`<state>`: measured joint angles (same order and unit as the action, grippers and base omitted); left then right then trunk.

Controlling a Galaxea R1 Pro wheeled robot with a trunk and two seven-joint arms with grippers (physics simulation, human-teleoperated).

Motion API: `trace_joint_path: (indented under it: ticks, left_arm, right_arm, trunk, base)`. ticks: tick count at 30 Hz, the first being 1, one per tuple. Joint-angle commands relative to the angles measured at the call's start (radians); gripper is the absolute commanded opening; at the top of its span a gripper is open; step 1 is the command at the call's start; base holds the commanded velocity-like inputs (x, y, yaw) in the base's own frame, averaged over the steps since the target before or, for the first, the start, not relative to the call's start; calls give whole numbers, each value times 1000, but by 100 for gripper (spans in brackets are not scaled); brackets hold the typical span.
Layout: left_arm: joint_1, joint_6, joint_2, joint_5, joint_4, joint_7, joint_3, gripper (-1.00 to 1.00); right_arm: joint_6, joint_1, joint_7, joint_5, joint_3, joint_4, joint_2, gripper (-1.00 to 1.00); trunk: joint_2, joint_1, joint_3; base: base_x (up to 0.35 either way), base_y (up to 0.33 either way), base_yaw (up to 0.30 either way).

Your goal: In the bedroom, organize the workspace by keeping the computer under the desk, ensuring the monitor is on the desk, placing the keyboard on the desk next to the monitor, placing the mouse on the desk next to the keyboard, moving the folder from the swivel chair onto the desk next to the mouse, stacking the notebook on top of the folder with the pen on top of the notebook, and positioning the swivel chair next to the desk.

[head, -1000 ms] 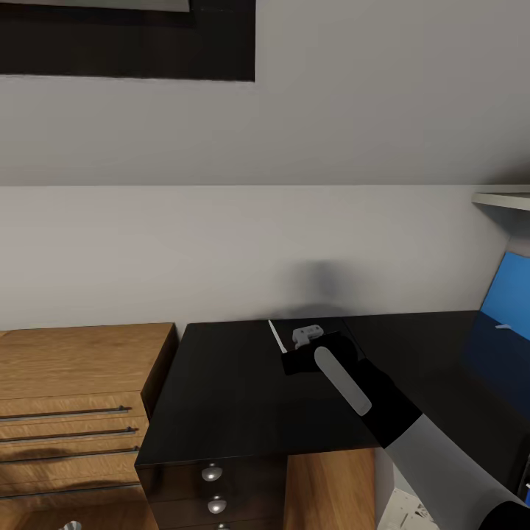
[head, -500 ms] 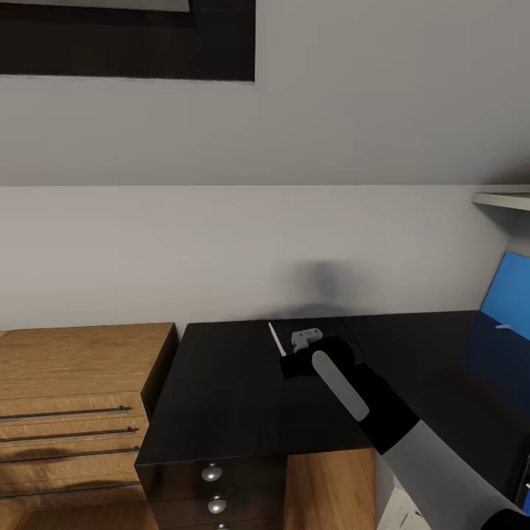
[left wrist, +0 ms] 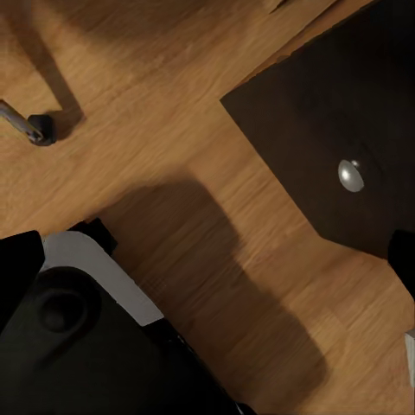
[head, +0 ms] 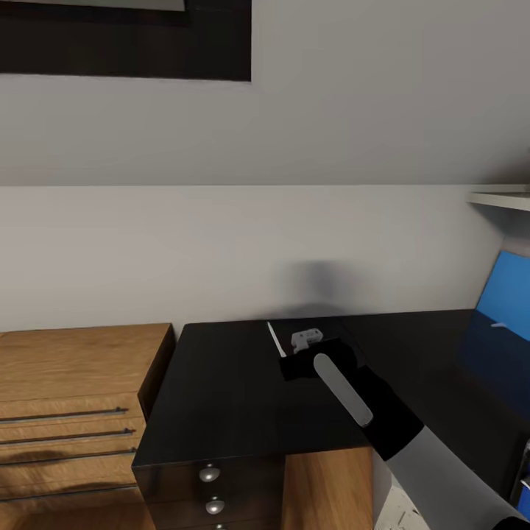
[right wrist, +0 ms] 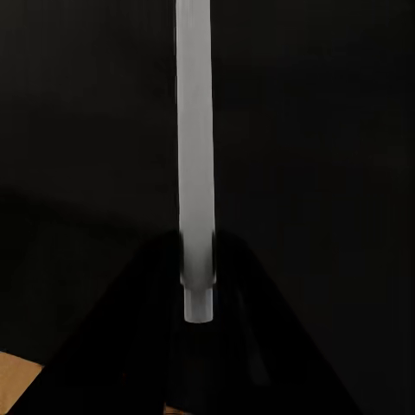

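1. The wooden drawer unit is standing left of the desk, touching its end.
2. The pen is in the air above the black desk top, its near end between the right gripper's fingers, which are clamping it; the right wrist view is showing that pinch closely.
3. The blue panel is rising at the far right.
4. The left wrist view is showing wood floor and a drawer knob; I cannot tell how the left fingers are standing.

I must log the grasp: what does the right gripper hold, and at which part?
The right gripper holds the white pen by one end; the rest sticks out over the desk.
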<state>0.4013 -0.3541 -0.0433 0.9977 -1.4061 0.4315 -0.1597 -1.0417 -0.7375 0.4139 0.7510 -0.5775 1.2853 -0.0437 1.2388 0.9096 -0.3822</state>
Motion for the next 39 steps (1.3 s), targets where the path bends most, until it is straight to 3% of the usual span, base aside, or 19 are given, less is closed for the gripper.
trace_joint_path:
  ticks: [1,2,3,7,15,16,19,20,21,32,35,39]
  left_arm:
    - [2,16,0,6,13,0,10,100]
    - [4,34,0,4,27,-8,22,100]
    - [10,97,0,-1,66,-32,62,100]
    - [14,141,-1,-4,95,-48,91,100]
    - [26,155,-1,-6,103,-71,100,100]
    - [36,192,-1,-27,108,-89,100,100]
    - [39,211,-1,-35,131,-99,101,100]
    - [40,238,1,-72,156,-130,108,100]
    - [40,243,1,-79,160,-133,118,100]
    - [41,307,-8,-92,199,-139,200,100]
    - [40,319,-11,-91,197,-139,211,100]
    - [39,325,-13,-91,194,-133,219,100]
  right_arm:
    - [-2,1,11,10,-2,3,-1,-100]
    - [-3,2,11,10,-2,4,-1,-100]
    - [-5,9,11,10,0,7,-3,-100]
    - [-5,30,12,9,4,16,-4,-100]
    - [-6,60,14,8,5,66,-5,-100]
    - [-6,62,14,7,6,75,-5,-100]
    - [-6,62,14,8,7,76,-6,-100]
    - [-6,63,14,10,9,77,-11,-100]
    - [-6,63,14,11,9,77,-14,-100]
    - [-6,63,46,11,10,65,-24,-100]
    - [-6,63,66,13,31,64,-23,-100]
    - [-6,63,92,14,92,63,-19,-100]
  trunk:
    - [1,0,-1]
    - [1,0,-1]
    - [1,0,-2]
    - [1,0,-3]
    - [1,0,-3]
    - [1,0,-3]
    - [1,0,-3]
    - [1,0,-3]
    - [1,0,-3]
    - [1,0,-3]
    - [1,0,-3]
    - [1,0,-3]
  base:
    - [0,0,-169]
    - [0,0,-190]
    - [0,0,-245]
    - [0,0,-264]
    - [0,0,-289]
    - [0,0,-292]
    - [0,0,-292]
    - [0,0,-292]
    - [0,0,-292]
    - [0,0,-292]
    - [0,0,-293]
    - [0,0,-293]
